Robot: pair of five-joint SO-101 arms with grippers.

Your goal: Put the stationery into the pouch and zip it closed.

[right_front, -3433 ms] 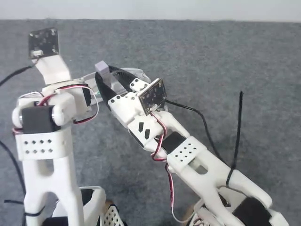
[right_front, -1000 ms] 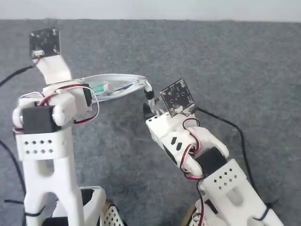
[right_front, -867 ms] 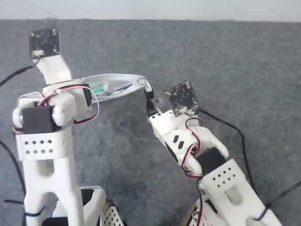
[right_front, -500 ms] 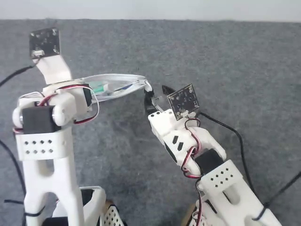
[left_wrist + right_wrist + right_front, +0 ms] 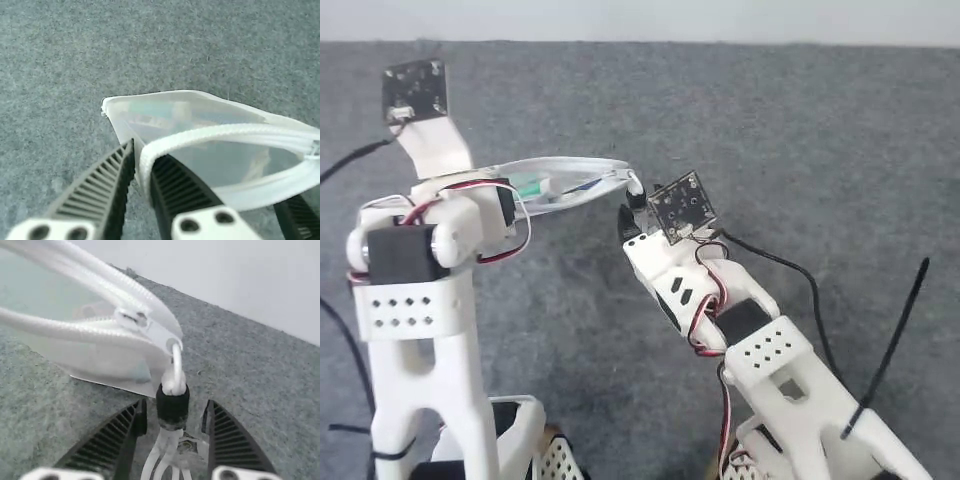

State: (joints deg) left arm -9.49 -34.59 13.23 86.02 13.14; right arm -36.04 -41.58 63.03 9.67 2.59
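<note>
High view: the translucent white zip pouch (image 5: 575, 182) hangs between the two arms over the grey carpet-like surface (image 5: 800, 130), with a pale wall (image 5: 640, 18) behind. Green and blue stationery (image 5: 532, 186) shows inside it, so loading looks done.

Left wrist view: the left gripper (image 5: 137, 150) is pinched narrow on the pouch's zip-edged rim, and the mouth gapes.

Right wrist view: the right gripper (image 5: 173, 407) has its jaws apart on either side of the black-and-white zip pull (image 5: 172, 402), not clamping it. The white slider (image 5: 131, 317) sits at the near end with the tracks parted — zipping remains.
</note>
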